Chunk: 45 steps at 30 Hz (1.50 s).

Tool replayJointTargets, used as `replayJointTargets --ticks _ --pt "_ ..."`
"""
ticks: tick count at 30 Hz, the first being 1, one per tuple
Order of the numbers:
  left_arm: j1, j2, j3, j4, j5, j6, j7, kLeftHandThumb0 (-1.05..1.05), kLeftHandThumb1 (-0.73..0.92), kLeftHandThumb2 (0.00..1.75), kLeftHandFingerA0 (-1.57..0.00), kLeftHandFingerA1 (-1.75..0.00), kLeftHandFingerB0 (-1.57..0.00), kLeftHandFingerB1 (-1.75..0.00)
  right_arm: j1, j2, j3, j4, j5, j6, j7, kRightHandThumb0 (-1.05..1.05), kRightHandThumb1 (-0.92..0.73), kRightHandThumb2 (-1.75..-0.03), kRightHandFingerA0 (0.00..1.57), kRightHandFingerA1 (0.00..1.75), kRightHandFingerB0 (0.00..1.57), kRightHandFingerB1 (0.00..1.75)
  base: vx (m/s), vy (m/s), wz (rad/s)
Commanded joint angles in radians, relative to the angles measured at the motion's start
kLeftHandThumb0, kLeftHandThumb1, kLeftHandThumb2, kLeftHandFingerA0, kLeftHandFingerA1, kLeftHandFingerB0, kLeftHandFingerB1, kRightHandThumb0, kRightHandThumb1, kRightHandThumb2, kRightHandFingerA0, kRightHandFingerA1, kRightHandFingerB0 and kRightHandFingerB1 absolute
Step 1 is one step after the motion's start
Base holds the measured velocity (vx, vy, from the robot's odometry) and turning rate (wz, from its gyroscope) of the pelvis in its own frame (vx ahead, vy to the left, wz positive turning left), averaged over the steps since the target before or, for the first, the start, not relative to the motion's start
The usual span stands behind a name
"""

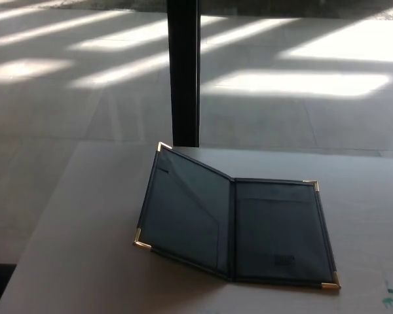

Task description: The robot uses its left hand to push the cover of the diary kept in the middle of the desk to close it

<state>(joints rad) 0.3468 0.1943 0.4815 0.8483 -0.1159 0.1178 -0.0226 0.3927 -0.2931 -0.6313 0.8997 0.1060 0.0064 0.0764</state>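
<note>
while open on desk [85, 261], diary [236, 226] unclosed, left cover [183, 212] raised. no hand visible; grip state unknown. push pending.

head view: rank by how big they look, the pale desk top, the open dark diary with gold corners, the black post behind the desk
1. pale desk top
2. open dark diary
3. black post, though it stands farther back, so its place is unsure

dark diary [249, 229] open on desk, left cover [183, 212] raised

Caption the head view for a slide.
Open dark diary with gold corners on the desk, left cover raised; no hands visible.
</note>
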Motion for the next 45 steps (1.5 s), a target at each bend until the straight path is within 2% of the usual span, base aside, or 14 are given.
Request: replayJointTargets --ticks 1,6,7,11,12,13,19,20,21,30,32,35,44,45 --pt "-0.009 0.005 0.292 -0.103 -0.313 0.029 0.016 -0.89 0.92 0.84 -0.2 -0.58 -0.17 -0.53 0.02 -0.064 -0.33 -0.039 0.378 0.031 0.114 -0.97 -0.87 -0.66 0.71 0.8 0.5 0.53 0.0 0.0 0.0" --pt "-0.112 0.038 0.274 -0.105 -0.207 -0.094 0.09 -0.92 0.92 0.79 -0.44 -0.61 -0.43 -0.56 0.004 -0.068 -0.366 -0.037 0.368 0.054 0.128 -0.96 -0.88 -0.66 0.61 0.74 0.48 0.5 0.0 0.0 0.0" --pt "-0.137 0.041 0.264 -0.149 -0.193 -0.075 0.096 -0.91 0.92 0.74 -0.41 -0.54 -0.41 -0.5 -0.004 -0.07 -0.373 -0.031 0.364 0.059 0.117 -0.91 -0.66 -1.12 0.61 0.75 0.49 0.59 0.0 0.0 0.0" --pt "-0.199 0.017 0.203 -0.325 -0.142 -0.025 0.11 -0.95 0.92 0.76 -0.43 -0.48 -0.37 -0.45 -0.012 -0.078 -0.393 -0.004 0.363 0.055 0.143 -0.95 -0.88 -0.66 0.67 0.76 0.49 0.5 0.0 0.0 0.0" --pt "-0.222 0.008 0.188 -0.375 -0.135 -0.018 0.114 -0.84 0.78 1.24 -0.38 -0.57 -0.31 -0.52 -0.007 -0.071 -0.395 -0.024 0.362 0.064 0.139 -0.96 -0.88 -0.67 0.64 0.76 0.48 0.51 0.0 0.0 0.0" --pt "-0.248 0.002 0.177 -0.399 -0.128 0.006 0.134 -0.9 0.92 0.74 -0.48 -0.43 -0.49 -0.43 -0.011 -0.073 -0.396 -0.024 0.361 0.069 0.135 -0.96 -0.88 -0.66 0.68 0.79 0.5 0.52 0.0 0.0 0.0" --pt "-0.352 -0.116 -0.002 -0.715 -0.092 0.09 0.135 -1.0 0.92 0.74 -0.51 -0.49 -0.52 -0.44 -0.014 -0.074 -0.412 -0.029 0.372 0.08 0.145 -0.95 -0.87 -0.67 0.64 0.75 0.5 0.51 0.0 0.0 0.0" --pt "-0.356 -0.128 -0.029 -0.738 -0.088 0.071 0.116 -1.05 0.92 0.73 -0.47 -0.52 -0.5 -0.46 -0.021 -0.083 -0.412 -0.007 0.367 0.076 0.145 -0.91 -0.67 -1.12 0.62 0.76 0.48 0.59 0.0 0.0 0.0" --pt "-0.386 -0.168 -0.076 -0.807 -0.083 0.125 0.145 -1.05 0.92 0.7 -0.54 -0.51 -0.54 -0.45 -0.021 -0.084 -0.411 0.002 0.363 0.069 0.146 -0.94 -0.87 -0.67 0.66 0.75 0.51 0.5 0.0 0.0 0.0" --pt "-0.4 -0.263 -0.276 -0.952 -0.028 0.21 0.152 -0.75 0.92 0.87 -0.47 -0.49 -0.38 -0.46 -0.023 -0.088 -0.41 0.004 0.37 0.067 0.137 -0.93 -0.87 -0.66 0.71 0.78 0.53 0.52 0.0 0.0 0.0" --pt "-0.373 -0.301 -0.34 -0.965 -0.004 0.192 0.161 -0.7 0.85 1.25 -0.45 -0.62 -0.26 -0.51 -0.029 -0.096 -0.413 0.028 0.379 0.067 0.14 -0.93 -0.86 -0.66 0.72 0.76 0.55 0.5 0.0 0.0 0.0" --pt "-0.357 -0.332 -0.405 -0.967 0.019 0.226 0.183 -0.8 0.92 0.87 -0.49 -0.52 -0.39 -0.47 -0.031 -0.105 -0.406 0.052 0.386 0.054 0.15 -0.94 -0.86 -0.66 0.71 0.76 0.53 0.52 0.0 0.0 0.0" --pt "-0.328 -0.378 -0.486 -0.958 0.028 0.273 0.203 -0.85 0.92 0.89 -0.47 -0.52 -0.37 -0.48 -0.025 -0.096 -0.384 0.035 0.411 0.06 0.133 -0.93 -0.86 -0.66 0.72 0.79 0.56 0.52 0.0 0.0 0.0" --pt "-0.326 -0.377 -0.488 -0.956 0.026 0.275 0.2 -0.79 0.85 1.16 -0.43 -0.57 -0.4 -0.55 -0.023 -0.1 -0.381 0.043 0.413 0.058 0.141 -0.93 -0.86 -0.66 0.74 0.75 0.55 0.5 0.0 0.0 0.0"
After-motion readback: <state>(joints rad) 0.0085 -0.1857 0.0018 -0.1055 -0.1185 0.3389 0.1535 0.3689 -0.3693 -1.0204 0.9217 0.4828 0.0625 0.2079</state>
